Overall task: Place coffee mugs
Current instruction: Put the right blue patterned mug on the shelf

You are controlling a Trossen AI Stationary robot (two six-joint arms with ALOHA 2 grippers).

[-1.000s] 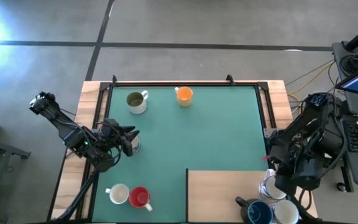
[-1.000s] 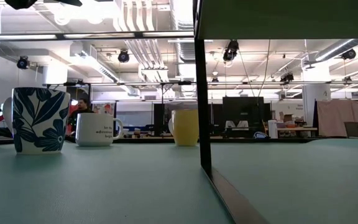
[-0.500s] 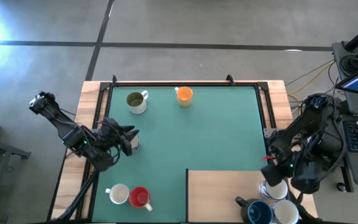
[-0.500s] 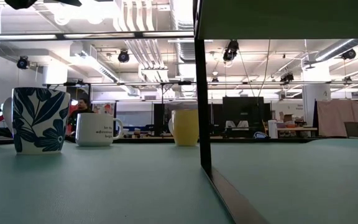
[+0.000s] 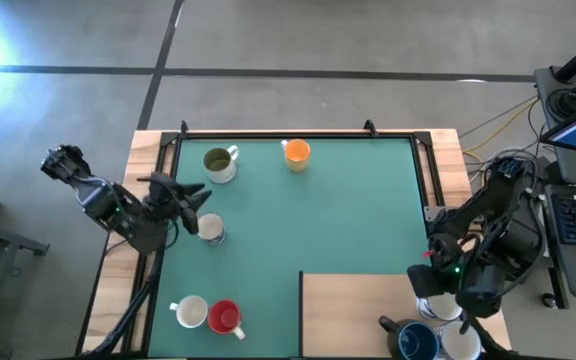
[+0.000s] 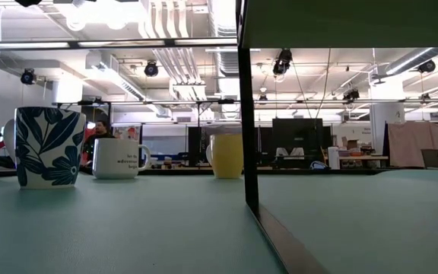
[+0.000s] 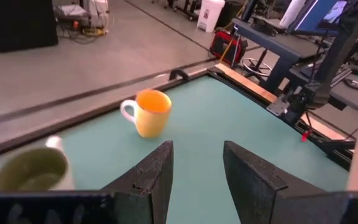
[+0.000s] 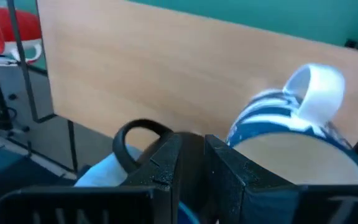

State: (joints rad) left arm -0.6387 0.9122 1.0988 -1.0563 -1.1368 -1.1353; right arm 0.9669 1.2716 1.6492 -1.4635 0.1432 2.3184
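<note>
Mugs (image 5: 438, 305) are stiff, slick, breakable: we'd pinch a rim; left tool (image 5: 190, 197) gapes, right tool is barely open.

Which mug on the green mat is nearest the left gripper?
The white mug just beside the left gripper; the olive-lined, orange, red mugs sit farther off.

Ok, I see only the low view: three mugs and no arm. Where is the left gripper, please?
Observer: The left gripper is open and empty, near the table's left edge, beside a mug.
Operator: And the right one?
Observer: The right gripper is low over the cluster of mugs on the wooden board.
Operator: Any other mugs?
Observer: A red mug and a white mug stand together at the high view's bottom left.
</note>
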